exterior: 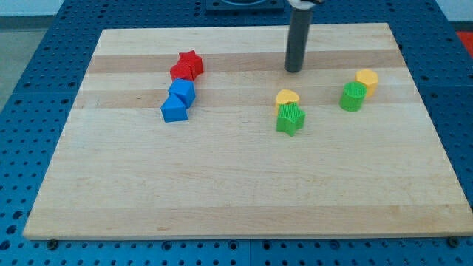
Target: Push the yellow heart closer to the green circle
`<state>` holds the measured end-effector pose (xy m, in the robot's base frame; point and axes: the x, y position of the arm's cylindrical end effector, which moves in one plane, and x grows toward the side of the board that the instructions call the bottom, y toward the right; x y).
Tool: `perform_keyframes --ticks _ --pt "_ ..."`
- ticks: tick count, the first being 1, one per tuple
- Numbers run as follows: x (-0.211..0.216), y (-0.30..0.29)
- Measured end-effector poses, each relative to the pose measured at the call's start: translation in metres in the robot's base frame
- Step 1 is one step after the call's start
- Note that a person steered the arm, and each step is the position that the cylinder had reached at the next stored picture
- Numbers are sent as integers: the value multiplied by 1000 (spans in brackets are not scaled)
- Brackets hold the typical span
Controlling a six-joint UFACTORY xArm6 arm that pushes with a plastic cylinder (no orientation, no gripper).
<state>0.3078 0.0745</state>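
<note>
The yellow heart lies right of the board's centre, touching the top edge of a green star. The green circle stands to the heart's right, with a gap of bare wood between them. My tip rests on the board just above the yellow heart, slightly to its right and not touching it. The dark rod rises from there out of the view's top.
A second yellow block touches the green circle's upper right. At the view's left, a red star and another red block sit above two blue blocks. The wooden board lies on a blue perforated table.
</note>
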Motion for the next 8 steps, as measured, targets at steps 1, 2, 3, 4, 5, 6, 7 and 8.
perform_keyframes --ticks 1,2,3,4,5,6,7,8 --pt "-5 -34" --pt "18 -49" --pt "57 -55" --pt "85 -58" --pt "95 -52" --pt "103 -33" --pt "117 -13" --pt "122 3"
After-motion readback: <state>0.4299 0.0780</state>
